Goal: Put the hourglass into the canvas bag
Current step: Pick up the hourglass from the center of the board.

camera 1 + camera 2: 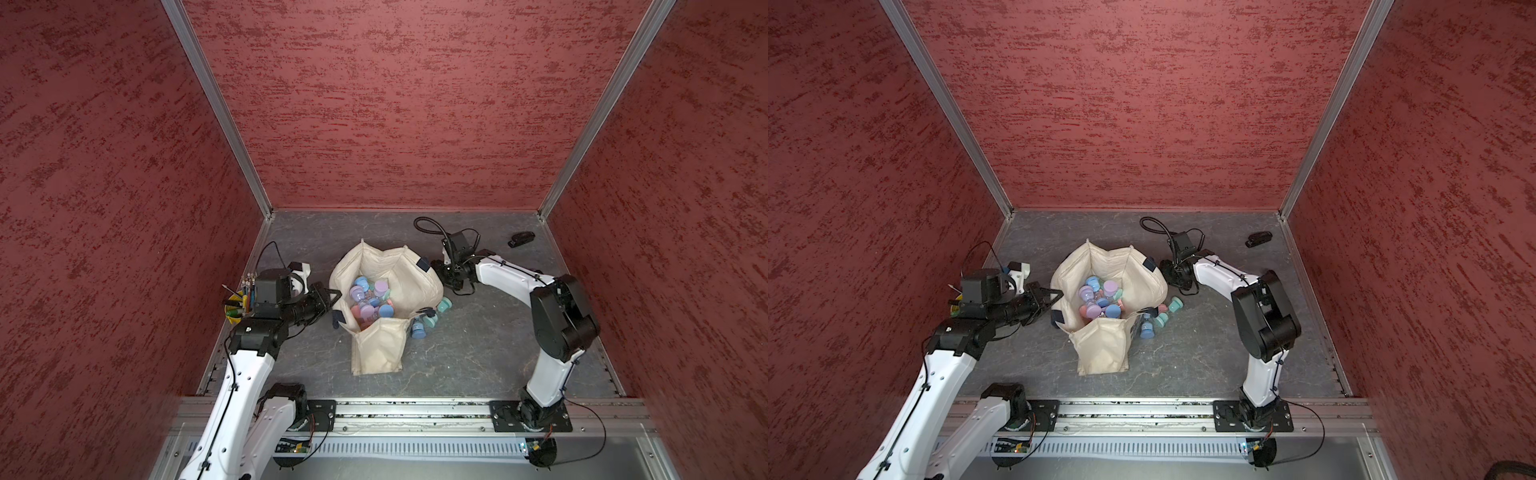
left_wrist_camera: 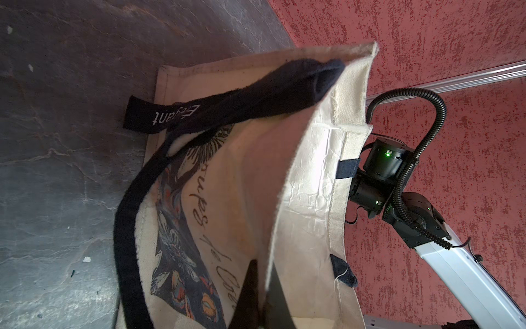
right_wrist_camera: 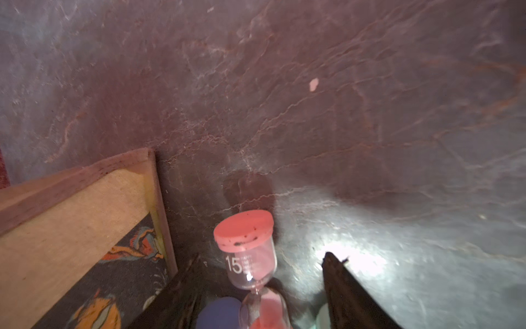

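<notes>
Pink hourglass (image 3: 247, 250) on table (image 3: 313, 114), outside canvas bag (image 1: 415, 286), just beside its printed wall. Right gripper (image 3: 263, 256) straddles it, jaws apart, no contact visible, nothing held. Left gripper (image 1: 333, 296) clamped on bag rim, holding mouth open.

Risks:
- round glass may slip or tip when jaws close
- blue hourglass (image 3: 219, 313) just beside, may get pinched along or knocked
- finger nearest bag may snag cloth
- heap of hourglasses (image 1: 370, 297) lies in bottom of bag, so dropped one may roll off
- left grip lost = rim sags, mouth narrows
</notes>
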### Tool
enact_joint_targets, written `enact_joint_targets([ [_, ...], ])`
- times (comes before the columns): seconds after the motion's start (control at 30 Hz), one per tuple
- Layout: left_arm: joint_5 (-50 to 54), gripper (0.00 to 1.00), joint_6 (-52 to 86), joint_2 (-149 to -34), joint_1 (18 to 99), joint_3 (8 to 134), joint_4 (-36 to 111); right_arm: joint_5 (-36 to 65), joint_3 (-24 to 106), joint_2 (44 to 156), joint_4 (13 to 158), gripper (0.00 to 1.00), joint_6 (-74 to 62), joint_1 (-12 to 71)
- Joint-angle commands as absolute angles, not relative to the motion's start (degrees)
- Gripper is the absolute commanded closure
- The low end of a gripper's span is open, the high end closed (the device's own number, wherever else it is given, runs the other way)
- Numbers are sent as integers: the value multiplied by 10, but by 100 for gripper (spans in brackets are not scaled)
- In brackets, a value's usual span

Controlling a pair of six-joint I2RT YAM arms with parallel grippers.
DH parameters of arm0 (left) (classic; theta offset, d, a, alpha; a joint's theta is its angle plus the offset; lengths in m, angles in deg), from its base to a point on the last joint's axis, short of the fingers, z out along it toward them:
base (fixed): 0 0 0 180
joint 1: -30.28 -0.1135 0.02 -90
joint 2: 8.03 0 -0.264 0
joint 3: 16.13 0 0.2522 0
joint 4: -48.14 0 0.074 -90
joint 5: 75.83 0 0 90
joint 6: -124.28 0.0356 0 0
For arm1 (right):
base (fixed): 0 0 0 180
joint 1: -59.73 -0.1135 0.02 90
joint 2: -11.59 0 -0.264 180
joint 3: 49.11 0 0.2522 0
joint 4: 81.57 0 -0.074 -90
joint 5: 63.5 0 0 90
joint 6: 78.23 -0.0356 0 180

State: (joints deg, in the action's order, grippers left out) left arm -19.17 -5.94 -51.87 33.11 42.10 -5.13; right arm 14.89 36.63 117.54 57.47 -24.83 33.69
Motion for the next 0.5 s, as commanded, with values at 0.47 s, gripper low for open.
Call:
enact_joint_targets([
  [0.47, -194, 100, -48, -509, 326, 421, -46, 186, 408, 1237, 546, 35, -258, 313],
])
